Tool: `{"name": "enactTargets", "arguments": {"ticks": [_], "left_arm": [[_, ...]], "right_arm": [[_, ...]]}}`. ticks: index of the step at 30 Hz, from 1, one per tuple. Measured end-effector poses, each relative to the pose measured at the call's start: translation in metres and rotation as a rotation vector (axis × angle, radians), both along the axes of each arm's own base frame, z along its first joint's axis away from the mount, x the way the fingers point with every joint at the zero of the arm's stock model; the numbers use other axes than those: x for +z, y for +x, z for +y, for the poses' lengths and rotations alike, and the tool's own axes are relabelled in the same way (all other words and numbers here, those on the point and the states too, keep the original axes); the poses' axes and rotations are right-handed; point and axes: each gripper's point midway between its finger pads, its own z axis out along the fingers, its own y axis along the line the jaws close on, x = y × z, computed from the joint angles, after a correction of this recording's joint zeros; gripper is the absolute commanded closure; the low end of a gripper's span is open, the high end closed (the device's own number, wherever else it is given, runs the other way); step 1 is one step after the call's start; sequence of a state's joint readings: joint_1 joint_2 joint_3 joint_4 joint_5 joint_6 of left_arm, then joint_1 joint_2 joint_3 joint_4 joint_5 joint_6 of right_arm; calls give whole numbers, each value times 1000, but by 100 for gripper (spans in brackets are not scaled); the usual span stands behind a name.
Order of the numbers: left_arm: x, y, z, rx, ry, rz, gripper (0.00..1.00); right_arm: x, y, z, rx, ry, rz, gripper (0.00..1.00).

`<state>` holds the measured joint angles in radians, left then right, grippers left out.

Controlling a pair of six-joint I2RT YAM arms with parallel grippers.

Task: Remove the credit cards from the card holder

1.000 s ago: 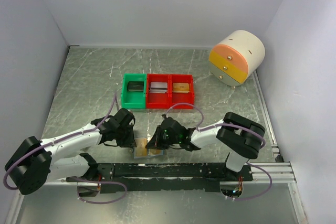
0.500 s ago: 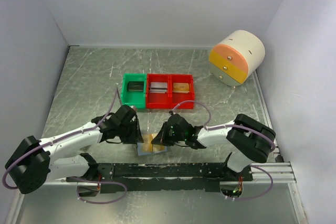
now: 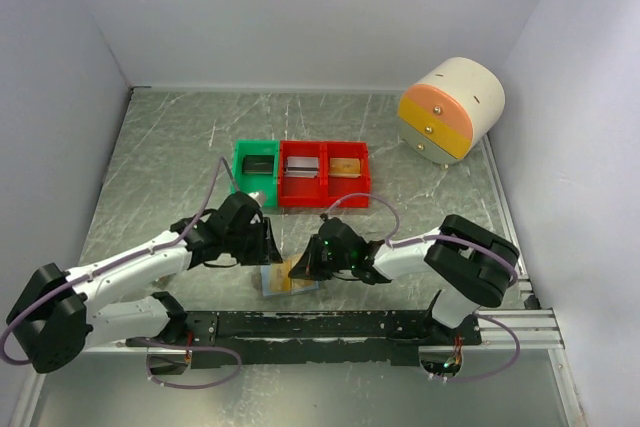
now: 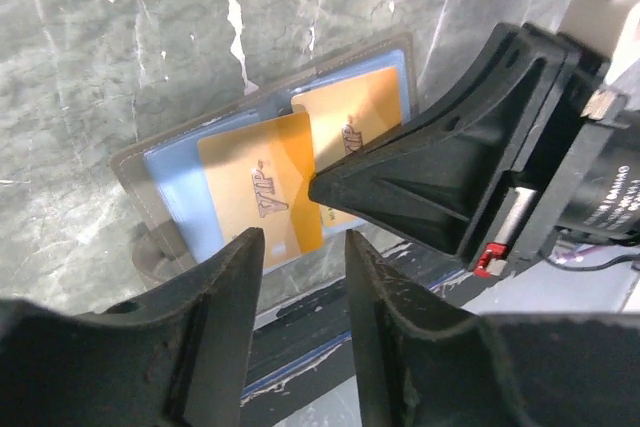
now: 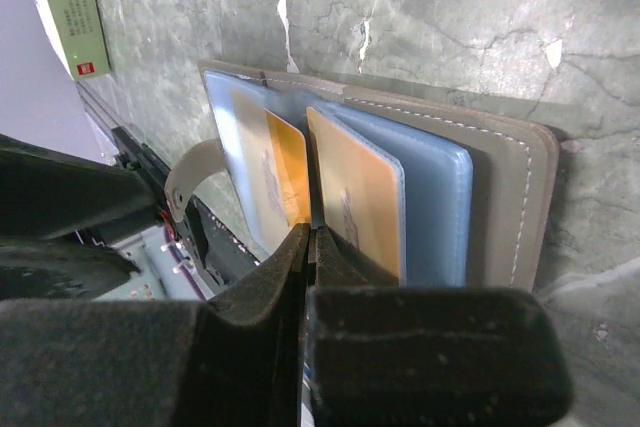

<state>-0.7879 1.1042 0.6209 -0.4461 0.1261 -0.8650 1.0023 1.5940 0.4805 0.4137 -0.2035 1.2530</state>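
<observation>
Left fingers (image 4: 215, 332) parted, empty; right fingers (image 5: 255, 332) closed, hiding part of 2 credit cards (image 4: 262, 192).

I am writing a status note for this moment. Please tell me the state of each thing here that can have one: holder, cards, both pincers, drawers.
Flat grey folding card holder: open, lying flat.
Thin orange credit cards: two, lying on its inner panels, not taken away.
Left pincer: open, empty, above the holder.
Right pincer: shut, tips down between the two cards.
Round cream drawer unit: drawers shut.
</observation>
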Motion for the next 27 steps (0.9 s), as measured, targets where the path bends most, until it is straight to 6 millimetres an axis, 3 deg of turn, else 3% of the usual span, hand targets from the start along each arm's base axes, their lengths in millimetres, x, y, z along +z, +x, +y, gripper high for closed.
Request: {"name": "enactTargets", "arguments": {"ticks": [4,7,11,19,27], "left_arm": [[-16,-9,-2,-28,0,48,62],[-38,-20,8,-27,46,103,69],[-52,-27,16,-26,85,135,77],[-58,-26,23,-23,128,130,83],[-59,-27,24,-22,127,129,85]], "right_arm": [[-1,-1,1,4,5,5,100],[-1,-1,2,6,6,7,100],[-3,-2,3,8,9,13,100],[0,-1,6,5,26,16,95],[2,-2,7,14,38,17,81]]}}
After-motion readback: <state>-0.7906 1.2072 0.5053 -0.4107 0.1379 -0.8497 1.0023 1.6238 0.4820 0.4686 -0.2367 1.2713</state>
